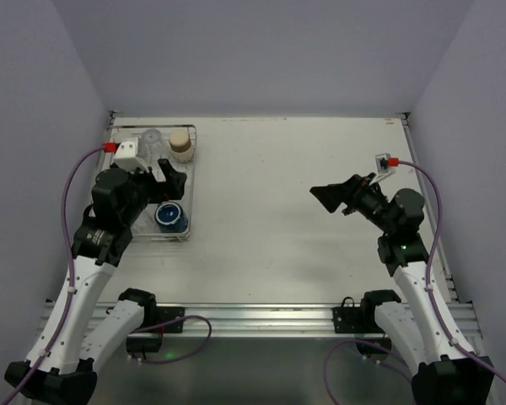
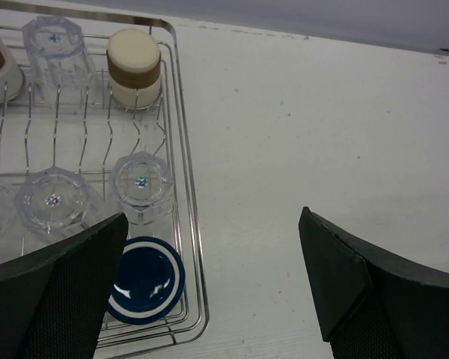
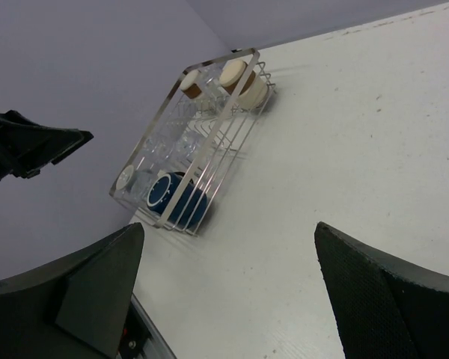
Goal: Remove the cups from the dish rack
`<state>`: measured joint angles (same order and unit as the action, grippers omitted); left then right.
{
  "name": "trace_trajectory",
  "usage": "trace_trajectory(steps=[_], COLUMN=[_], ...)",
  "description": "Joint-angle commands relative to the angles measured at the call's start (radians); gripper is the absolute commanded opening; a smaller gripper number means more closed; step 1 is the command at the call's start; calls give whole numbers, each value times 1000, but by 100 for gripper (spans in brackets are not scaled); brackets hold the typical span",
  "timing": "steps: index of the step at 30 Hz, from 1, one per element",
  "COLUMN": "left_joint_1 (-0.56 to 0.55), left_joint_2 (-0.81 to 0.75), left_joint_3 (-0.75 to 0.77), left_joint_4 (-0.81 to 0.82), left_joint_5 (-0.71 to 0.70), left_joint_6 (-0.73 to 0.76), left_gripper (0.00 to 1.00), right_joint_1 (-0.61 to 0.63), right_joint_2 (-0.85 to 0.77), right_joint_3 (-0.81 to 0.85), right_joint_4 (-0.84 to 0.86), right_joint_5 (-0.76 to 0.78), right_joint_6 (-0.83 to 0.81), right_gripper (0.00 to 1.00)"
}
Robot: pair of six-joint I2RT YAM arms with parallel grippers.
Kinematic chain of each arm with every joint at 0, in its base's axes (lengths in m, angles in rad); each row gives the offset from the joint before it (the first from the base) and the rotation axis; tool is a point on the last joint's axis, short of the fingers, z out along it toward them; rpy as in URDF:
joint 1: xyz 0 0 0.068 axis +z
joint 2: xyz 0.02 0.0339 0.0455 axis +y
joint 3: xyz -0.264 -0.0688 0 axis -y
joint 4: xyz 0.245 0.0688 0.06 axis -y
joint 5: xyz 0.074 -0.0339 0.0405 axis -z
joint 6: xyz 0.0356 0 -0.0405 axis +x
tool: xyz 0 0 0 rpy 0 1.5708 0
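Observation:
The silver wire dish rack [image 1: 191, 169] stands at the table's far left. It holds upturned cups: a navy mug [image 1: 171, 218] at its near right corner, a tan cup [image 1: 180, 143] and a clear tumbler [image 1: 153, 139] at the back. My left gripper [image 1: 170, 181] hovers open over the rack's right side. In the left wrist view the left gripper [image 2: 213, 277] spans the rack's rim [image 2: 191, 209], with the navy mug [image 2: 146, 279], clear tumblers [image 2: 141, 183] and the tan cup [image 2: 133, 67] below. My right gripper [image 1: 333, 198] is open and empty, well right of the rack.
The right wrist view shows the rack [image 3: 209, 142] far off with the navy mug [image 3: 181, 198] and tan cups [image 3: 239, 78] in it, and the left arm [image 3: 22, 146] above. Purple walls close in the table [image 1: 278, 211] on three sides.

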<state>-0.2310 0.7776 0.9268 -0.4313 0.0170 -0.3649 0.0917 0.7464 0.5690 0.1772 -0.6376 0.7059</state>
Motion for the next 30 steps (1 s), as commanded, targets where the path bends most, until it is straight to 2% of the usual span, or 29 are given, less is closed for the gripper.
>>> trace_trajectory(steps=[1, 13, 17, 22, 30], left_joint_1=[-4, -7, -25, -37, -37], left_joint_2=[43, 302, 386, 483, 592], left_joint_3=[85, 142, 161, 175, 196], left_joint_4=[-90, -54, -37, -17, 9], left_joint_5=[-81, -166, -281, -354, -399], left_joint_6=[41, 12, 4, 4, 6], left_gripper=[100, 97, 93, 87, 88], right_joint_1=[8, 29, 37, 48, 68], right_joint_2=[7, 45, 59, 82, 94], right_joint_3=[19, 23, 29, 40, 43], right_joint_4=[-2, -15, -45, -64, -61], right_joint_5=[15, 32, 65, 73, 64], right_joint_6=[-20, -39, -49, -56, -60], right_gripper=[99, 97, 96, 95, 95])
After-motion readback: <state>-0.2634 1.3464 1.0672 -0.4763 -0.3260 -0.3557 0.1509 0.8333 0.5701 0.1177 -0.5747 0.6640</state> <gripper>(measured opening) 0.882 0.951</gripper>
